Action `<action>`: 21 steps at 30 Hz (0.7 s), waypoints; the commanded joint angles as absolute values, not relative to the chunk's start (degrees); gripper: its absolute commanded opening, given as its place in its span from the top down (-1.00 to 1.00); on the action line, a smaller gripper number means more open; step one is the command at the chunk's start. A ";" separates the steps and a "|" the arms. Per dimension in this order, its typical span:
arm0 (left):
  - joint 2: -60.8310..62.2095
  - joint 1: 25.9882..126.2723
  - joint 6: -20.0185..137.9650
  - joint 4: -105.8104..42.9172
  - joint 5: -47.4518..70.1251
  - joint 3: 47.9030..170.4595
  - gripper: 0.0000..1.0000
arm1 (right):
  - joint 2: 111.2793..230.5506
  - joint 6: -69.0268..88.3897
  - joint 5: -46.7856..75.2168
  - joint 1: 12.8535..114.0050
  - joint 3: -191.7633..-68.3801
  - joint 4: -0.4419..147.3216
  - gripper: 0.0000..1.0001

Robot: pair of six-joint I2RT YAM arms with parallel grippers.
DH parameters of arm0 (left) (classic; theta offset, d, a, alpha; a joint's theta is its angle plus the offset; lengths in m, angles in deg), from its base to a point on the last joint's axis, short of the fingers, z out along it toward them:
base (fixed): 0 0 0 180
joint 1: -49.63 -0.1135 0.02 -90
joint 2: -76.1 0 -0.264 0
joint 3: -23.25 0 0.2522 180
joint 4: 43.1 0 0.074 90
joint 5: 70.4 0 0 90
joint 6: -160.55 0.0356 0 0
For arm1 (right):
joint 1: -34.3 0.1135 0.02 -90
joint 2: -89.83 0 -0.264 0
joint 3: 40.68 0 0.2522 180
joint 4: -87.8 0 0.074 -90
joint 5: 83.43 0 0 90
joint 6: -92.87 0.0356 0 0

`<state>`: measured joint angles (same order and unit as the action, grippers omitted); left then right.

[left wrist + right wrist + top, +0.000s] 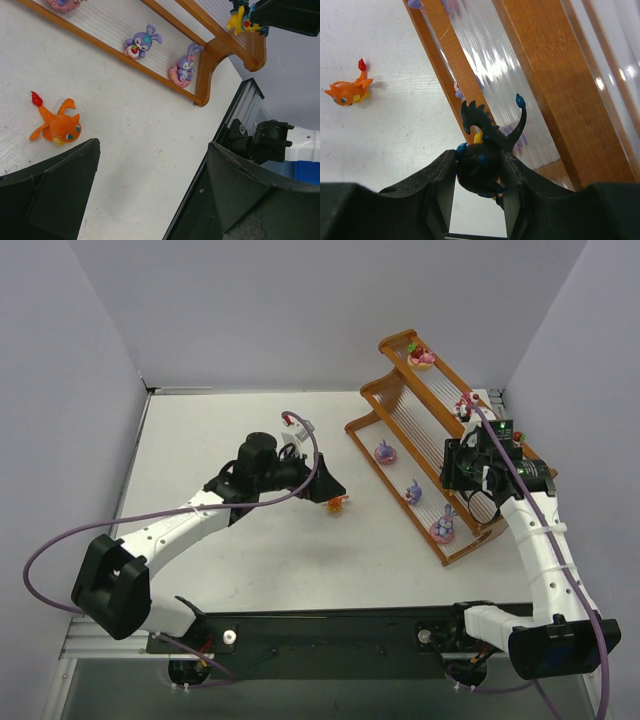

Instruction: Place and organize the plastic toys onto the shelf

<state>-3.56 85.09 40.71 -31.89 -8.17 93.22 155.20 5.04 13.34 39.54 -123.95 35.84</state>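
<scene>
Now | right jaws clamped on black winged toy (481, 167), held above rail of shelf (540, 65) | left jaws apart near orange toy (57, 125) on surface | risk: tipping off the tier if let go over rail, or bumping purple toys (140, 42) already seated

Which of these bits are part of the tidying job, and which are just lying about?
Part of the job:
- shelf
- orange toy on the table
- black winged toy in the right gripper
- purple toys on the lowest tier
- pink toys higher up

Not part of it (rig hardware):
- purple cables
- black base rail
</scene>
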 commanded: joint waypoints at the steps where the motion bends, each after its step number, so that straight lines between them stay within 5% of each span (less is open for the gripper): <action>1: -4.85 85.67 40.32 -36.11 -9.93 96.69 -0.95 | 155.75 3.39 14.23 38.35 -124.75 35.63 1.00; 21: -7.14 85.75 39.97 -37.43 -10.99 96.69 -0.95 | 148.63 -0.56 6.75 39.13 -118.33 36.42 1.00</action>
